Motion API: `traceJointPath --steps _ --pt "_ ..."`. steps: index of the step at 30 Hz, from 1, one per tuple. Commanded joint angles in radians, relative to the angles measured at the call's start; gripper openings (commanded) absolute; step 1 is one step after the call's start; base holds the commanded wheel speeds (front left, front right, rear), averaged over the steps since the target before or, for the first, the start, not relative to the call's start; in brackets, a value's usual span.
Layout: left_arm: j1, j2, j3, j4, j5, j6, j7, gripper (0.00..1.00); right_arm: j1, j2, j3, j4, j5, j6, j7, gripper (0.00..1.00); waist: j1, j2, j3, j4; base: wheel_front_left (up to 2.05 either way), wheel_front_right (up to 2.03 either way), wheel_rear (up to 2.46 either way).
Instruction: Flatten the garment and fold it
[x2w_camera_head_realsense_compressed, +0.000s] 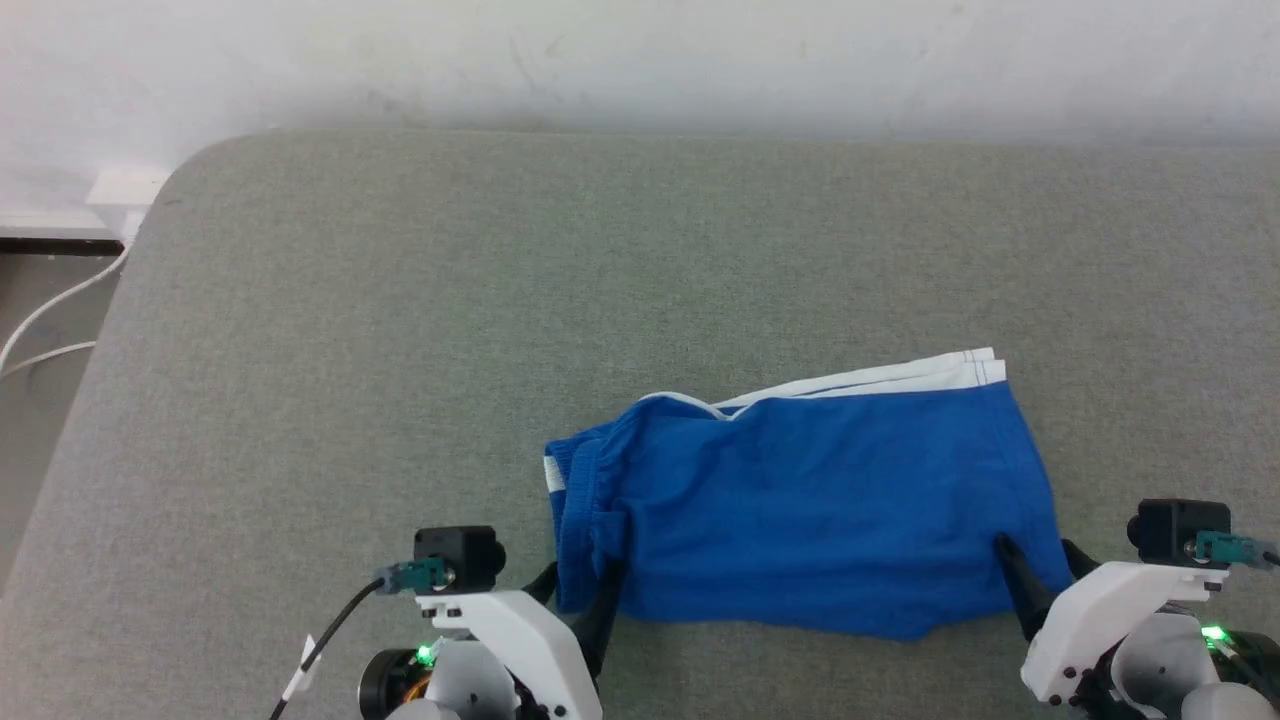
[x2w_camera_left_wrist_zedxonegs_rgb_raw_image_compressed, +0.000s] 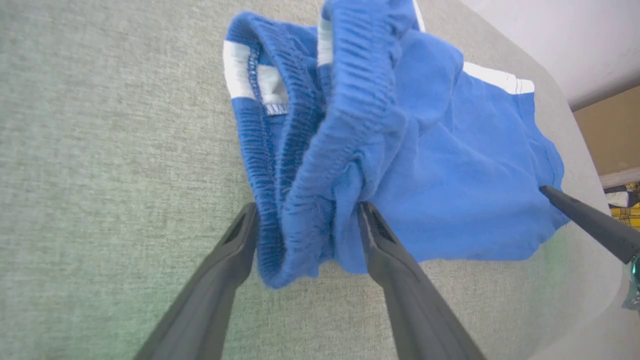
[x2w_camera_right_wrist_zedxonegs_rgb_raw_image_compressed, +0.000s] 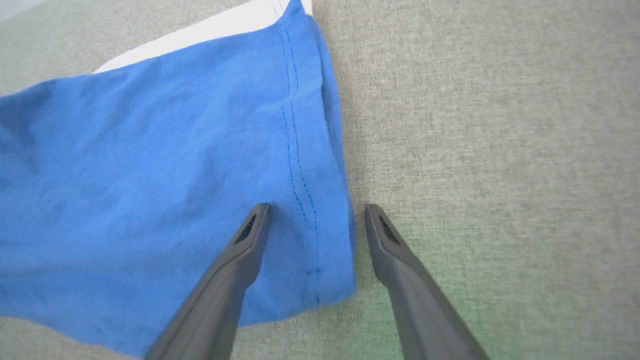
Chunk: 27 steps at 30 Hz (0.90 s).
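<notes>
The garment (x2w_camera_head_realsense_compressed: 820, 510) is a royal-blue pair of shorts, lying doubled over on the grey padded table (x2w_camera_head_realsense_compressed: 400, 330). Its white edge band (x2w_camera_head_realsense_compressed: 900, 375) lies along the far side and its gathered elastic waist (x2w_camera_left_wrist_zedxonegs_rgb_raw_image_compressed: 345, 100) is bunched at the left end. My left gripper (x2w_camera_head_realsense_compressed: 580, 582) is open, and its fingers (x2w_camera_left_wrist_zedxonegs_rgb_raw_image_compressed: 235, 250) straddle the near corner of the waistband, with the fabric bulging between them. My right gripper (x2w_camera_head_realsense_compressed: 1035, 548) is also open at the right end. One finger (x2w_camera_right_wrist_zedxonegs_rgb_raw_image_compressed: 250, 240) rests on the cloth and the other is on the table just past the stitched hem (x2w_camera_right_wrist_zedxonegs_rgb_raw_image_compressed: 300, 190).
The table's rounded left corner (x2w_camera_head_realsense_compressed: 190, 170) drops off to a floor with white cables (x2w_camera_head_realsense_compressed: 40, 320) and a white wall box (x2w_camera_head_realsense_compressed: 125, 188). A pale wall (x2w_camera_head_realsense_compressed: 640, 60) runs behind the table. Wide grey surface lies beyond and left of the shorts.
</notes>
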<state>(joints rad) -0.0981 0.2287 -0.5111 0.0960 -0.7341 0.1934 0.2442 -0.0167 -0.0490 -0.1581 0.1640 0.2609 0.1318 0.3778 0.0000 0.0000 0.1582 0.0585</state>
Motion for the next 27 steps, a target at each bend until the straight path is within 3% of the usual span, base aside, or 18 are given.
traceJointPath --steps 1,9,14,18,27 --pt "0.007 -0.006 0.007 0.017 0.0 -0.007 -0.03 1.0 -0.019 -0.001 0.004 0.018 0.006 -0.001 -0.032 1.0 0.0 0.0 -0.003 0.006 0.0 0.0 0.0" --pt "-0.001 0.004 0.055 0.038 0.035 -0.031 -0.2 1.0 -0.091 -0.001 -0.007 0.004 -0.025 -0.001 -0.16 1.0 0.0 0.0 -0.012 0.025 0.0 0.0 0.0" --pt "-0.03 0.021 0.097 0.063 0.111 -0.048 -0.416 1.0 -0.157 -0.001 -0.026 0.05 -0.062 -0.001 -0.164 1.0 0.0 0.0 -0.005 0.042 0.0 0.0 0.0" --pt "-0.065 0.012 0.141 0.093 0.176 -0.064 -0.5 1.0 -0.21 -0.001 -0.07 0.126 -0.094 -0.001 -0.107 1.0 0.0 0.0 0.004 0.06 0.0 0.0 0.0" --pt "-0.059 -0.082 0.323 0.007 0.392 -0.151 -0.506 1.0 -0.283 -0.001 -0.102 0.263 -0.099 -0.001 0.146 1.0 0.0 0.0 0.019 0.075 0.0 0.0 0.0"
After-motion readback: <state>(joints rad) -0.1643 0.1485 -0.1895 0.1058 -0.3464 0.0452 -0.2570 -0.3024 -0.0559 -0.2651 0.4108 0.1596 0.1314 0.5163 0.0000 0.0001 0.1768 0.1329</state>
